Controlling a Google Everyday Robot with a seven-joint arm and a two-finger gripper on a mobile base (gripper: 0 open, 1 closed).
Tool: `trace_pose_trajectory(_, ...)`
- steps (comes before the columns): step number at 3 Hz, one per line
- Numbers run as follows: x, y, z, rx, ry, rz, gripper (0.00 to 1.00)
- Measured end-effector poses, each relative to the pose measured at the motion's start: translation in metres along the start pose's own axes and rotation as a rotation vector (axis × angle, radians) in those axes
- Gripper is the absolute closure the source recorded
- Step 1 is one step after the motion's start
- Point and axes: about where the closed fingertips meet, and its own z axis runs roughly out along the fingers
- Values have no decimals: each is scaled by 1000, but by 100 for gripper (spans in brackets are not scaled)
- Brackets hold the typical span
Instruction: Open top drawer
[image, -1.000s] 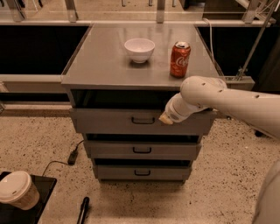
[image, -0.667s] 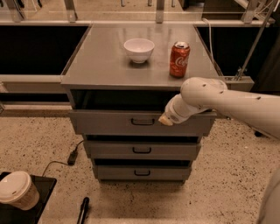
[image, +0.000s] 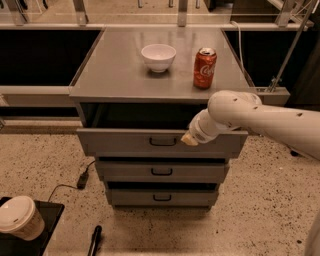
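The top drawer (image: 120, 142) is the widest of three grey metal drawers in a cabinet. It stands pulled out a short way, with a dark gap under the cabinet top. Its small black loop handle (image: 163, 142) sits at the middle of the flat front. My gripper (image: 189, 139) is at the end of the white arm, which comes in from the right. Its tip is at the drawer front just right of the handle. The gripper is plainly in view.
A white bowl (image: 158, 56) and a red soda can (image: 205, 68) stand on the cabinet top (image: 115, 75). Two narrower drawers (image: 162, 171) sit below. A paper cup with a lid (image: 20, 218) is at the lower left. A black cable (image: 82, 178) lies on the speckled floor.
The top drawer has come out slightly further toward the camera. The gripper has stayed by the handle and moved with it.
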Motion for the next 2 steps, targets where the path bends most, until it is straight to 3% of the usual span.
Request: trace_pose_trajectory(2, 5, 8, -5, 0, -8, 3, 100)
